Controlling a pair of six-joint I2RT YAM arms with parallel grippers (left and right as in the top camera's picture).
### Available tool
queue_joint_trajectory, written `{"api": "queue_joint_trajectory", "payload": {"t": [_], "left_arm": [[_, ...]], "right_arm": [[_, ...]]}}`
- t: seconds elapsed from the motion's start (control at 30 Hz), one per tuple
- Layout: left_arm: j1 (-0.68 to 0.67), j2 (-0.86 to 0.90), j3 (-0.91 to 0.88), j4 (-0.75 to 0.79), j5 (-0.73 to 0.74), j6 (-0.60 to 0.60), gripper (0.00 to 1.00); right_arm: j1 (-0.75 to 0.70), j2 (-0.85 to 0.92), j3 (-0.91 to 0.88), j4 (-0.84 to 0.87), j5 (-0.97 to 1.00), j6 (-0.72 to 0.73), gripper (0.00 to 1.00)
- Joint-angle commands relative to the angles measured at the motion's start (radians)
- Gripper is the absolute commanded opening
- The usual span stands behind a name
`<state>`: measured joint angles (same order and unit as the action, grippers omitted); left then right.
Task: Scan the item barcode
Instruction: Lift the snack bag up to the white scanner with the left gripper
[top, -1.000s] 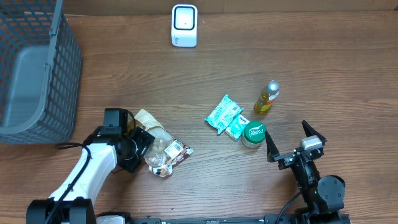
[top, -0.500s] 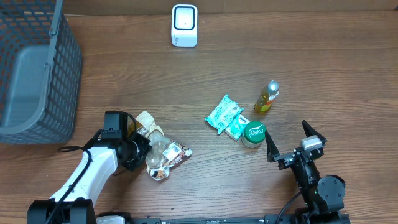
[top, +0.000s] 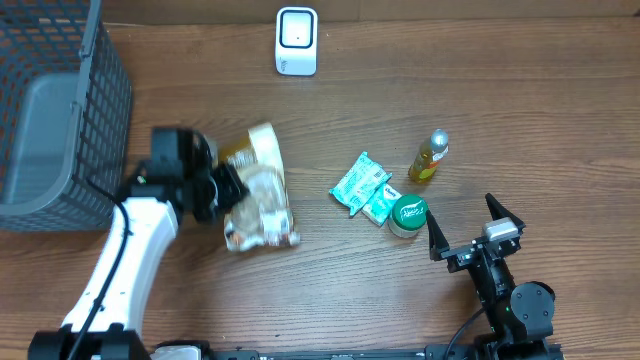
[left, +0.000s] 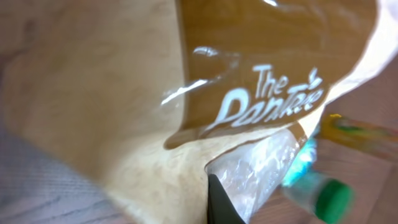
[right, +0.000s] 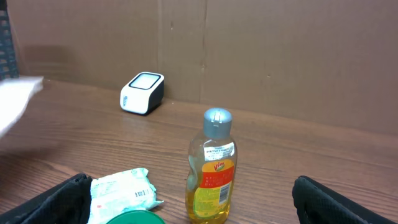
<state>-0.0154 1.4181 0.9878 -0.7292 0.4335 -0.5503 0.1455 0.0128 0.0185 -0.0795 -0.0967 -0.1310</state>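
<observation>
Wooden table (top: 520, 90) bears basket (top: 60, 60), scanner (top: 296, 41), bottle (top: 428, 156), packets (top: 360, 184) near snack bag (top: 258, 195).

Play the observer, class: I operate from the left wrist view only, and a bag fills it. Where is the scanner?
Observer: Overhead, the scanner stands at the far edge, well beyond the bag.
Operator: What holds the bag?
Observer: The left gripper, shut on its left side.
Operator: And the other arm?
Observer: The right gripper is open and empty on the right, with the bottle ahead of it.
</observation>
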Motion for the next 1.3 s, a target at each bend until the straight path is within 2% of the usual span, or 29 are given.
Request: {"api": "queue_joint_trajectory", "payload": {"t": [0.0,0.23,0.43,0.53,0.67,0.9,1.27], "left_arm": [[-0.023,-0.004,0.235,-0.129,-0.026,0.138,0.04],[-0.157,0.048,0.722,-0.432,-0.333,0.180,0.04],[-0.342,0.230,1.144,-0.545,-0.688,0.227,0.04],[-0.409,0.349,1.299,-0.547,-0.850,0.296,0.04],[-0.454,0.486,1.343,-0.422,-1.077,0.414,0.04],[-0.464,0.728,1.343,-0.107,-1.262,0.581,0.04],[-0.469,1.016,1.343,0.531,-1.297,0.982,0.04]], "right_arm": [[-0.003,-0.010,-0.011,0.003,0.006,0.002,1.00],[-0.003,-0.010,-0.011,0.003,0.006,0.002,1.00],[-0.003,-0.010,-0.011,0.003,0.006,0.002,1.00],[-0.003,-0.010,-0.011,0.003,0.006,0.003,1.00],[-0.003,-0.010,-0.011,0.003,0.006,0.002,1.00],[-0.003,-0.010,-0.011,0.003,0.006,0.002,1.00],[-0.003,-0.010,-0.011,0.003,0.006,0.002,1.00]]}}
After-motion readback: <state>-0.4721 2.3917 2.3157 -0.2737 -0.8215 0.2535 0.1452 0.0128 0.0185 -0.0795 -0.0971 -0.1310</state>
